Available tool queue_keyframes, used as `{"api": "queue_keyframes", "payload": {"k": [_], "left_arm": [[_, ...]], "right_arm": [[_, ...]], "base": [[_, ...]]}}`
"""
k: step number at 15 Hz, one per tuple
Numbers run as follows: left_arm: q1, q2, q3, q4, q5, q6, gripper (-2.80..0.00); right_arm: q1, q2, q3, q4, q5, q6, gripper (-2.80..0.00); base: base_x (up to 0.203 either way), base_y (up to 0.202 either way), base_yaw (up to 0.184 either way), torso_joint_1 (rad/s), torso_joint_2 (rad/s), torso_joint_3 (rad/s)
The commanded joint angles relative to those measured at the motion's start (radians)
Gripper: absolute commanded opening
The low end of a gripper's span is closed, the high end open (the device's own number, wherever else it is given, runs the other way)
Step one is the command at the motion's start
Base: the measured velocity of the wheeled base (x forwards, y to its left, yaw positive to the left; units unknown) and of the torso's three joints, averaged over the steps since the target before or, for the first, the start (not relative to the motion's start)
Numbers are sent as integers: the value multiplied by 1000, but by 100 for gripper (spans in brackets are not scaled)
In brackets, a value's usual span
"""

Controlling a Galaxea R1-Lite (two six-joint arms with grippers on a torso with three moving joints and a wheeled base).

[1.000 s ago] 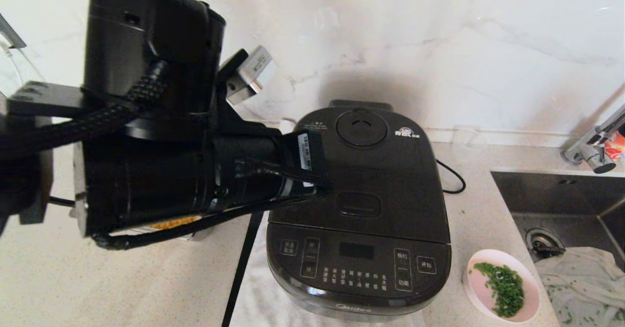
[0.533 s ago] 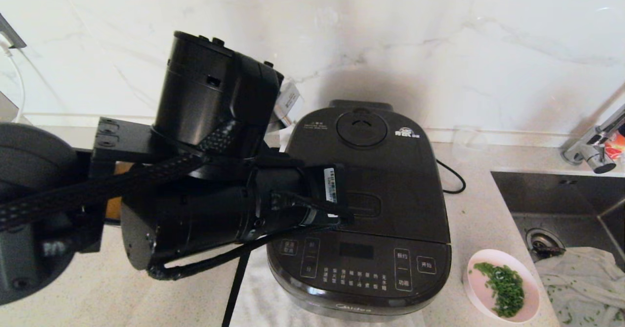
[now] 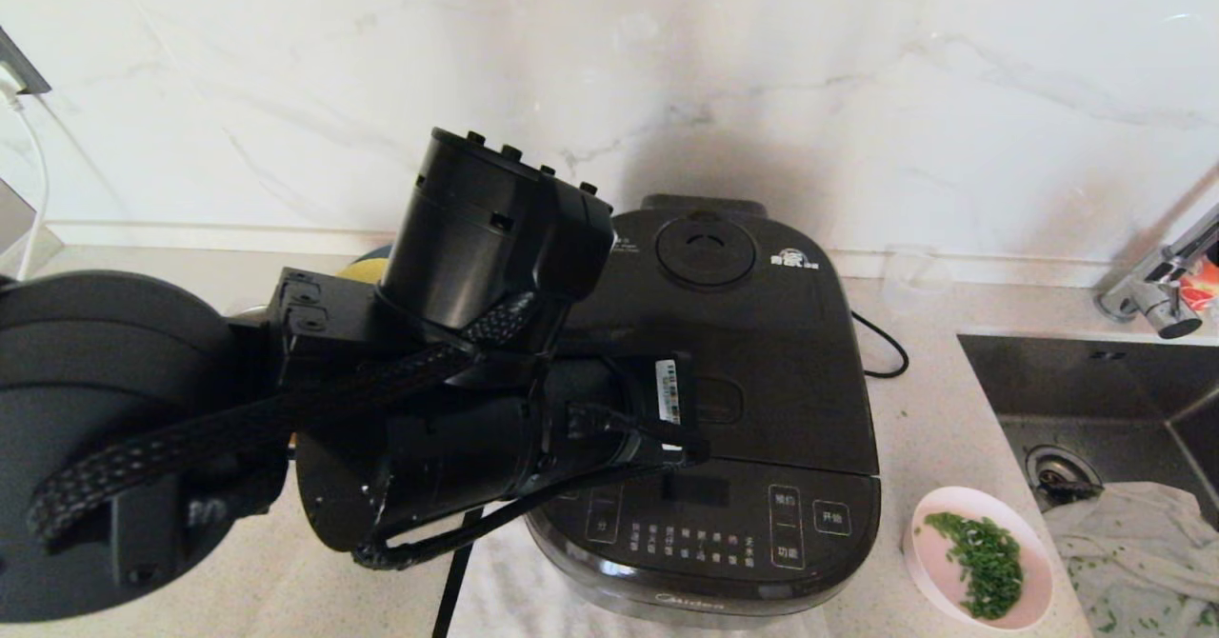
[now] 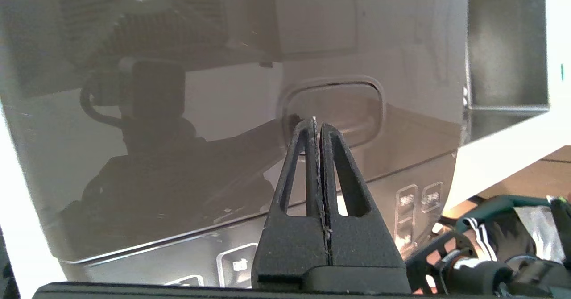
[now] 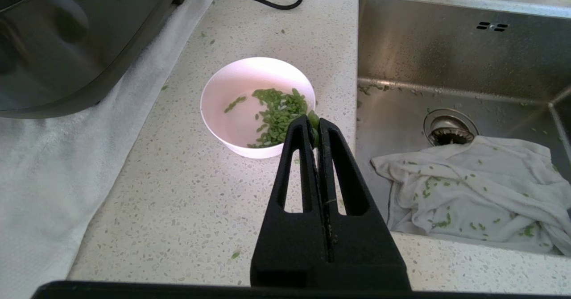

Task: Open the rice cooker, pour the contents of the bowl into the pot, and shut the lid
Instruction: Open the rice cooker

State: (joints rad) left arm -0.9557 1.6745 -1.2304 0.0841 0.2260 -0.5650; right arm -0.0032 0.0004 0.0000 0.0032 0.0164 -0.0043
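The glossy black rice cooker [image 3: 762,333] stands mid-counter with its lid [image 3: 790,371] down, so the pot is hidden. My left arm reaches across the cooker's left side. In the left wrist view, my left gripper [image 4: 317,122] is shut, its tips just over the near edge of the rectangular latch button [image 4: 352,100]. The pale-pink bowl [image 3: 938,548] of chopped green herb sits on the counter to the right of the cooker. In the right wrist view, my right gripper [image 5: 315,122] hovers shut near the bowl [image 5: 232,93], a green scrap stuck at its tips.
A steel sink [image 3: 1095,400] with a crumpled white cloth [image 3: 1133,543] lies at the right, under a tap [image 3: 1157,286]. The cooker's black cord [image 3: 881,348] loops out at its right side. A white towel [image 5: 44,165] lies under the cooker. A yellow bowl [image 3: 367,262] peeks out behind my left arm.
My left arm has swung right and down, from beside the cooker to over its lid near the latch button. The bowl and cooker have not moved.
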Motion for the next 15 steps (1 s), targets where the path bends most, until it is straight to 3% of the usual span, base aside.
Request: {"api": "queue_keyframes", "payload": {"k": [1, 7, 12, 15], "left_arm": [[-12, 7, 2, 0, 2, -9, -280], [-15, 12, 49, -3, 12, -16, -280], [-13, 27, 78, -103, 55, -16, -280], [-8, 35, 90, -104, 67, -14, -280]], "right_arm": [[0, 0, 0, 0, 0, 0, -280], [2, 0, 0, 0, 0, 0, -280], [0, 0, 0, 0, 0, 0, -280], [0, 0, 0, 0, 0, 0, -280]], "base": [[0, 0, 0, 0, 0, 0], [0, 0, 0, 0, 0, 0], [0, 0, 0, 0, 0, 0], [0, 0, 0, 0, 0, 0]]}}
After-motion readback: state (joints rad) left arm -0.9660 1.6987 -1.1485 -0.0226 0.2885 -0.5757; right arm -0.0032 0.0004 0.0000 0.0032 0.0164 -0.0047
